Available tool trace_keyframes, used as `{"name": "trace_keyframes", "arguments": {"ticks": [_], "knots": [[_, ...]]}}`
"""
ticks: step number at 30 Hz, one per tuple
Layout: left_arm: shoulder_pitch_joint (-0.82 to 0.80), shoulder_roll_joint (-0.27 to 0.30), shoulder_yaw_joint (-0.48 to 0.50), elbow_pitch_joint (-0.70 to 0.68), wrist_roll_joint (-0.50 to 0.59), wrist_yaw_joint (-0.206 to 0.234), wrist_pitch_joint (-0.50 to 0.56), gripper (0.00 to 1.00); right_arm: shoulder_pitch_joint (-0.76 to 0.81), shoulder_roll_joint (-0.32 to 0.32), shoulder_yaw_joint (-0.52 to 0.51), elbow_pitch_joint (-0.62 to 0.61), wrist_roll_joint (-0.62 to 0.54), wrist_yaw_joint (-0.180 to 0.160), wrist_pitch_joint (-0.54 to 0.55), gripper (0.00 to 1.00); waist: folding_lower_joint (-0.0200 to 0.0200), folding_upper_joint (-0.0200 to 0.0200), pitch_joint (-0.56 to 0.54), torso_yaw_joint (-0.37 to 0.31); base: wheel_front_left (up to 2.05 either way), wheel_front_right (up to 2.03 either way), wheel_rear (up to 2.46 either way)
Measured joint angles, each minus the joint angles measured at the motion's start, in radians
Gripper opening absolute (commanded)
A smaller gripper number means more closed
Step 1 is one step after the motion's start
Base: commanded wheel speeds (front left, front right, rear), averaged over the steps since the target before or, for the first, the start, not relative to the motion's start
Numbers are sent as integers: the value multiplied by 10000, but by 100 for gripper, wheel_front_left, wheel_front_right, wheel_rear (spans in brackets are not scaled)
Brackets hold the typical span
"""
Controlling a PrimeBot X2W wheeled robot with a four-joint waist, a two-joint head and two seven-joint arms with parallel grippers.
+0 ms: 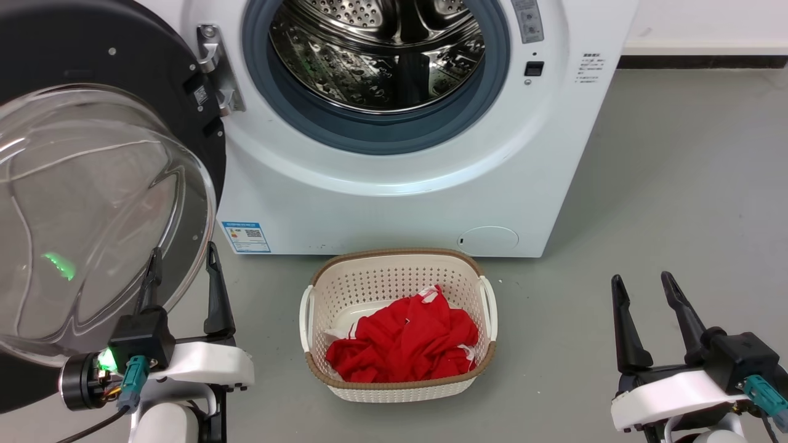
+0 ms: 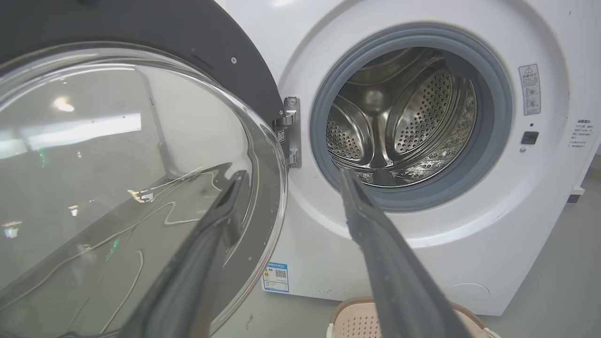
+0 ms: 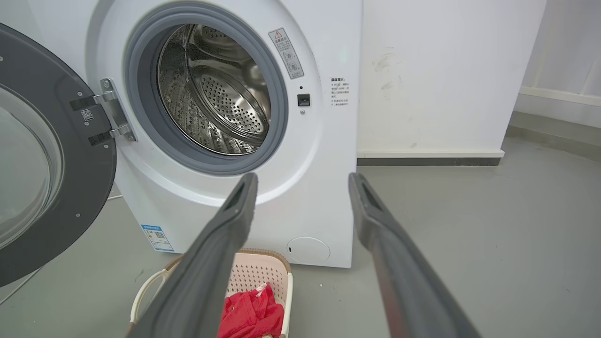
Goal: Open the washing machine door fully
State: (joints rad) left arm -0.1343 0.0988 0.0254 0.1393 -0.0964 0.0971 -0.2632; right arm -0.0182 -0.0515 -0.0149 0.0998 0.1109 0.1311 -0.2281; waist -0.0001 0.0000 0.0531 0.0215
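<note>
Grey floor (image 1: pixel 646 197) fronts washing machine (image 1: pixel 431 203); washing machine door (image 1: pixel 141 67) hangs swung wide at its left. Left gripper (image 1: pixel 184 251) and right gripper (image 1: pixel 641 278) both spread, empty. Door likely stiff, heavy, glass (image 1: pixel 92 203) slick: push the black rim (image 1: pixel 212 147).

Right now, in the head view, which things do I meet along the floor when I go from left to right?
left gripper → basket → right gripper. The door overlaps the left gripper, so it is left out of the order.
</note>
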Motion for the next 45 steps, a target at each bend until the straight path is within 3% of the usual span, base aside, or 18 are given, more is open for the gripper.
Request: {"name": "trace_keyframes", "arguments": {"ticks": [11,44,45], "knots": [[230,-94,94,217,284,86,2,100,-29,0,10,86,115,0,-105,100,0,0,162,-212,0,0,0],[261,-180,-77,-12,491,-332,2,100,-78,0,-69,297,188,0,-184,100,0,0,156,-269,0,0,0],[266,-190,-81,12,481,-347,2,0,-72,0,-73,313,190,0,-182,0,1,0,159,-269,0,0,0]]}}
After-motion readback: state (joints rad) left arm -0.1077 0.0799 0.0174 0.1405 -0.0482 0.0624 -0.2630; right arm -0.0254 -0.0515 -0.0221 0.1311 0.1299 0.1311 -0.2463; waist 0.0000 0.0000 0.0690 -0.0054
